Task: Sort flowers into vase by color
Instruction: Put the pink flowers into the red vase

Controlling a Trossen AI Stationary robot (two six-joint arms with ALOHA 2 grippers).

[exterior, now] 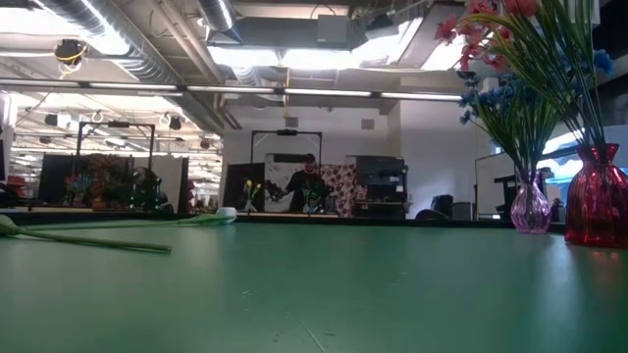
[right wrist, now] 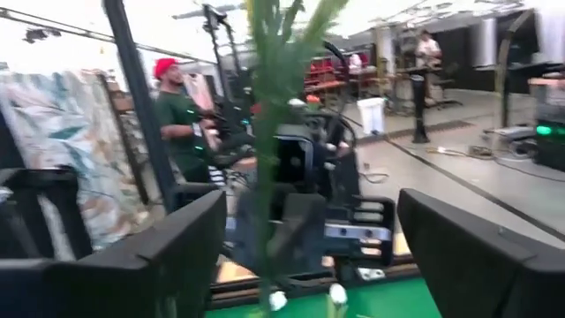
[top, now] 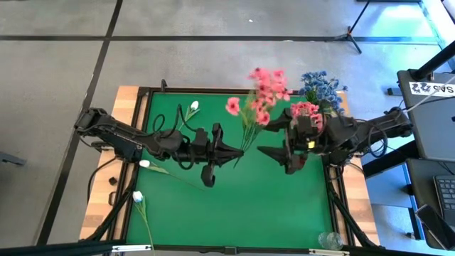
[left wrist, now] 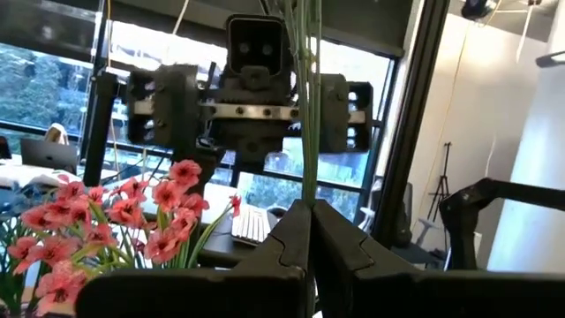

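High view: left hand (top: 238, 151) pinches pink flower stems (top: 249, 131); right hand (top: 274, 151) gapes wide, empty.

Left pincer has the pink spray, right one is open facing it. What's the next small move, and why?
Probably close the right pincer on the green stems: they stand between its open fingers, while the left pincer is shut on the pink spray in mid-air, so this looks like a handover.

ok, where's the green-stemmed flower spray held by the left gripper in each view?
High view: green-stemmed spray at mat centre, rising from the shut left gripper.
Low view: can't pick it out.
Left wrist view: stems run up from the closed fingertips, centre.
Right wrist view: blurred green stem between the right gripper's open fingers.
Shared landmark: the left gripper.
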